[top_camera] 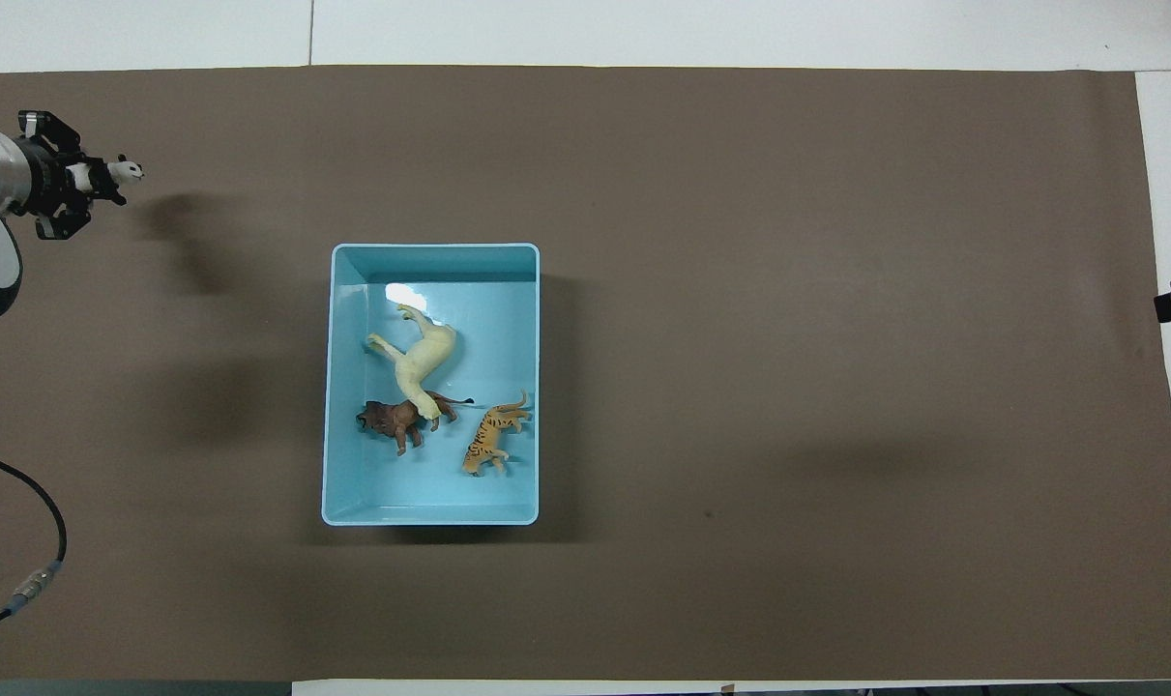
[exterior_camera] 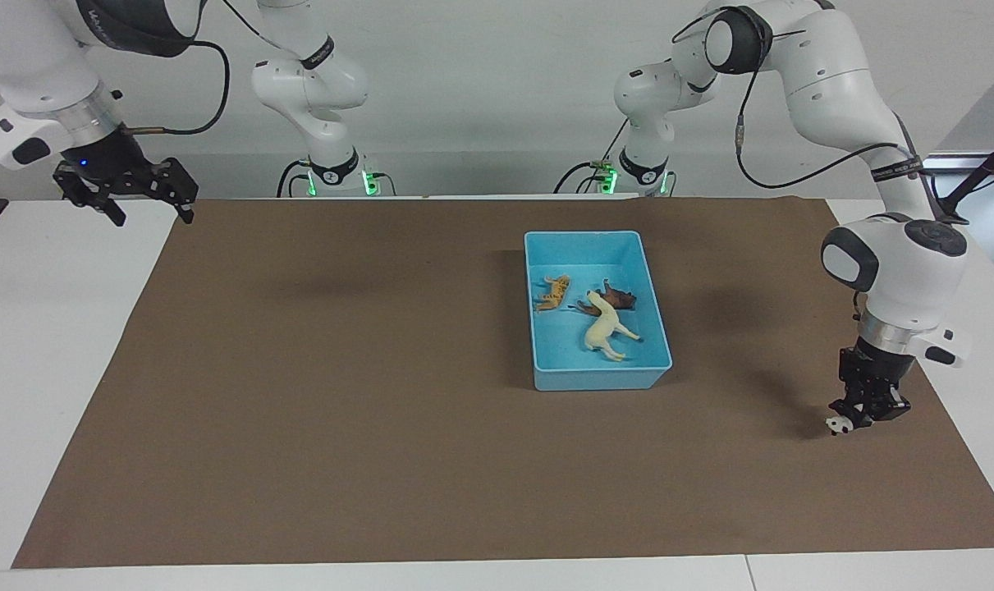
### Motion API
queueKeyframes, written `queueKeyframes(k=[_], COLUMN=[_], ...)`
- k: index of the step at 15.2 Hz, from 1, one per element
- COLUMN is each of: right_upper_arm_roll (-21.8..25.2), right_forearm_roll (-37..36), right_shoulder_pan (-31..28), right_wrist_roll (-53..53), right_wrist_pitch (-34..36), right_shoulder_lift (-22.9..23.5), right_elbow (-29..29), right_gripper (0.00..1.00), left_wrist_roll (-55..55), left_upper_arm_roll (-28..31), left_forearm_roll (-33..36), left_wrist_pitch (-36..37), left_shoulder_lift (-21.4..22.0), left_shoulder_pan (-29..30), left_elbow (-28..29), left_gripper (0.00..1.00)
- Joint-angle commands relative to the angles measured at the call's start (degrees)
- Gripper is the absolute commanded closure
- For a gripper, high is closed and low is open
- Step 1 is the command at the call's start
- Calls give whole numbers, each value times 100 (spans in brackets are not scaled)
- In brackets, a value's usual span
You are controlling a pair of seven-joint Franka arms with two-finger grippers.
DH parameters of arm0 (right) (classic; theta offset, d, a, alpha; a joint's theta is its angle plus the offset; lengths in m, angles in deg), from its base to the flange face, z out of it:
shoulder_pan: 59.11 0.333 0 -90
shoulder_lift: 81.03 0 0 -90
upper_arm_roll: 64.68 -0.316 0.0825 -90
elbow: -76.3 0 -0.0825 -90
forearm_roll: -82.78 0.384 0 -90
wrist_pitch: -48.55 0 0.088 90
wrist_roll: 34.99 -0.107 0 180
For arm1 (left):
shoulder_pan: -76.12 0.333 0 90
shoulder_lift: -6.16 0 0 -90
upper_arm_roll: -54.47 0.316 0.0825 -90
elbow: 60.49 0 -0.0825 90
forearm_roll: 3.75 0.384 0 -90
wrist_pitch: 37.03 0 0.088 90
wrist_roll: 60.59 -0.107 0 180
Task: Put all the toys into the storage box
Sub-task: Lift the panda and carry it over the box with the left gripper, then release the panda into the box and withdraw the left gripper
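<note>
A brown mat [exterior_camera: 341,410] covers my white table [exterior_camera: 45,328] before a pale wall. My left pincer [exterior_camera: 854,420] grips the panda [exterior_camera: 835,425], lifted over the mat's left-arm end. My right pincer [exterior_camera: 148,201] waits, spread wide. The storage box [top_camera: 335,387], long axis running away from me, holds 3 toys.

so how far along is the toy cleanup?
Done: tiger, horse and brown maned animal lie in the storage box. In hand: the left end effector is shut on the panda above the mat at the left arm's end. Left: carry it to the box, release. Right end effector waits, open.
</note>
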Motion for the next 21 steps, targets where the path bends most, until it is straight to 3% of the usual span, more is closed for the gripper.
queueKeyframes(k=[1, 10, 18, 19, 20, 21], right_upper_arm_roll=[-71, 26, 35, 26, 26, 9], right_forearm_roll=[-8, -35, -26, -26, -26, -26], right_shoulder_pan=[-19, 8, -1, -1, -1, -1], right_wrist_roll=[82, 91, 82, 82, 82, 82], right_wrist_pitch=[17, -18, 8, 8, 8, 8], right_shoulder_lift=[53, -8, -35, -35, -35, -43], right_elbow=[110, -197, -198, -198, -189, -189], right_gripper=[0, 0, 0, 0, 0, 0], left_wrist_roll=[-21, -47, -1382, -1531, -1750, -1883], left_upper_arm_roll=[-257, -285, -311, -311, -320, -338], left_forearm_roll=[26, 35, 131, 131, 131, 123], left_wrist_pitch=[700, 2607, 2811, 2802, 2802, 2802], left_shoulder_lift=[281, 1266, 2180, 2242, 2286, 2330], left_shoulder_pan=[-89, -1767, -2840, -2884, -2902, -2902], left_elbow=[-323, -131, 1573, 1688, 1785, 1856], left_gripper=[91, 91, 87, 81, 66, 44])
